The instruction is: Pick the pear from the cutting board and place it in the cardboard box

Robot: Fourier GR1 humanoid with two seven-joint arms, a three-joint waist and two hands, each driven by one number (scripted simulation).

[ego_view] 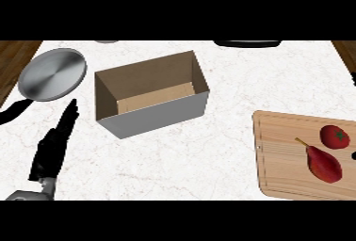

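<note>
Nothing of the task looks done yet. The pear [324, 164] lies on the cutting board [285, 155] at the right side of the table [208, 155], and the cardboard box [151, 92] stands open-topped near the middle with only its bare brown floor showing. The whole job is left: reach the pear, grip it, lift it, carry it leftward across the table and set it down inside the box.

The left hand [54, 143] shows at the lower left, fingers straight and stretched up toward the box, holding nothing; it sits left of the box and well apart from the board. Only the tips of the right hand show at the right edge of the view, so I judge the reach for the pear has not begun, and the right side is the natural one for it since the board lies there.

The pear is dark red, not green or yellow, with a fat rounded lower end and a narrow neck ending in a thin stem [301, 141] that points up and to the left. It lies on its side, slanted across the board. A red tomato [334, 136] with a green top sits just beside it, above and to its right, close enough that the hand may brush it when coming in. A round metal lid or pan [52, 74] rests at the upper left, clear of the path.
</note>
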